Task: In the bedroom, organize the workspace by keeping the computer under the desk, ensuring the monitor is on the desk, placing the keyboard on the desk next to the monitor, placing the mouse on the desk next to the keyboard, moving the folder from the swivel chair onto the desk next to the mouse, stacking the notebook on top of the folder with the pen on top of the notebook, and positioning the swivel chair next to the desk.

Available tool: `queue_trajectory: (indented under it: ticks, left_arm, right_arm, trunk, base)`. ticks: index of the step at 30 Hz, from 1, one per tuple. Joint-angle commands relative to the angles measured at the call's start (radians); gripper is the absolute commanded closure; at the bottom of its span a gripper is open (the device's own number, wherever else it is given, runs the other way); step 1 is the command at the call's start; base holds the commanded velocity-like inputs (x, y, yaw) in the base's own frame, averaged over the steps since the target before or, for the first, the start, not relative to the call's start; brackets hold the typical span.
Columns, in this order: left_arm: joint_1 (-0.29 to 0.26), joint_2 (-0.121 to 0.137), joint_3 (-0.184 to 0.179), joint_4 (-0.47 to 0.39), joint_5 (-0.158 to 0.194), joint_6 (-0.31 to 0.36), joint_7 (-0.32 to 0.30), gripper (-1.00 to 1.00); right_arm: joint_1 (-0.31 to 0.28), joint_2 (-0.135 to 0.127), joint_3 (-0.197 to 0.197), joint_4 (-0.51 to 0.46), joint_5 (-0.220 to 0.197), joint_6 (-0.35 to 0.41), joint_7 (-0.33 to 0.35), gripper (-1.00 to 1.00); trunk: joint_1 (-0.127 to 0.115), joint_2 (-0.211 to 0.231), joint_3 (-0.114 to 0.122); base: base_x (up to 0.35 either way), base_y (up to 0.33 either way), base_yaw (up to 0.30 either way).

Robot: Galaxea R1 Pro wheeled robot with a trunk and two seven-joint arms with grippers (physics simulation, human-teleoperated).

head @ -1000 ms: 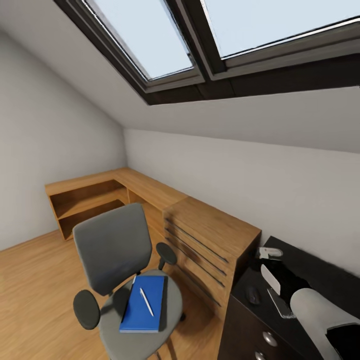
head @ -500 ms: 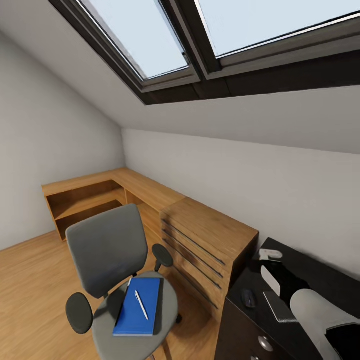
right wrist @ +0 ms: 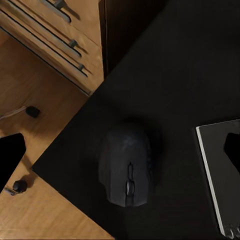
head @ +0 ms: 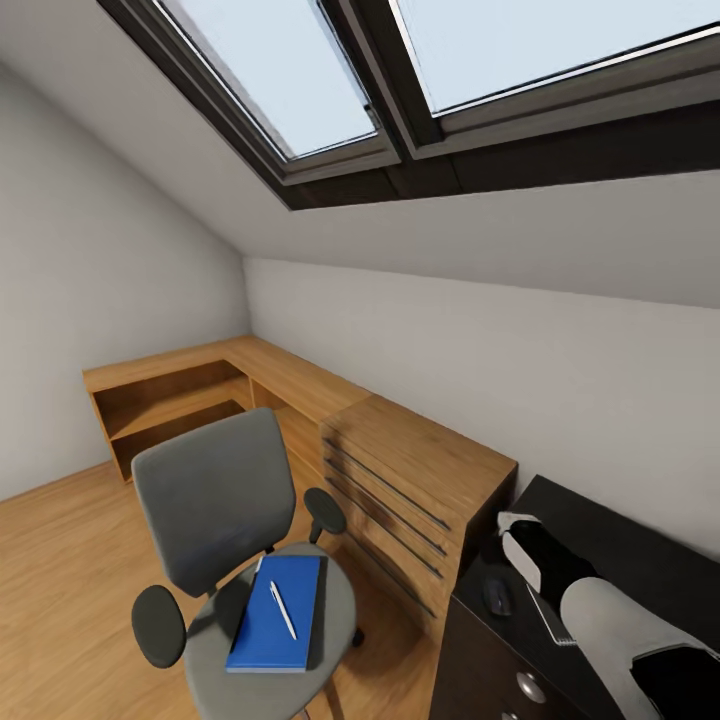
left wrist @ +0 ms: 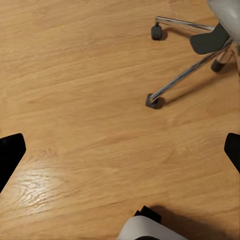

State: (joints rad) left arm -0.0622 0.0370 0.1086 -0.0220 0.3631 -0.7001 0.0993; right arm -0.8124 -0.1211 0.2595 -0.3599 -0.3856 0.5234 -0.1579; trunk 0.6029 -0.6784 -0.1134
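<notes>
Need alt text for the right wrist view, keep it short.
Seen from above, a black mouse lies on the corner of the black desk, with the dark grey notebook beside it, apart from it. The right pincer's dark fingertips sit wide apart at the frame edges; past the desk edge are the wooden floor and a light wooden chest.

Pictured: an attic bedroom with pale grey walls (head: 90, 300) beneath a sloping ceiling (head: 520, 240), daylit through dark-framed skylights (head: 300, 80). Fitted along the far corner, low wooden shelving (head: 170, 395) beside a light wooden chest (head: 420, 490) with bar handles. Laid underfoot, warm wood-plank flooring (left wrist: 85, 100).
</notes>
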Motion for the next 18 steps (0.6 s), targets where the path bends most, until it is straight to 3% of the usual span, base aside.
queue_trajectory:
  ticks: [1, 18]
  left_arm:
    - [-0.001, 0.000, 0.009, 0.000, -0.010, -0.002, 0.004, -1.00]
    - [-0.001, 0.000, 0.017, 0.000, -0.010, -0.002, 0.004, -1.00]
  right_arm:
    - [-0.001, 0.000, 0.007, -0.002, -0.011, 0.010, -0.007, -1.00]
    - [-0.001, 0.004, 0.002, -0.003, -0.011, 0.028, 0.027, -1.00]
  trunk:
    - [0.000, -0.001, -0.002]
    - [0.065, -0.120, -0.055]
  base:
    - [0.000, 0.000, 0.000]
    - [0.000, 0.000, 0.000]
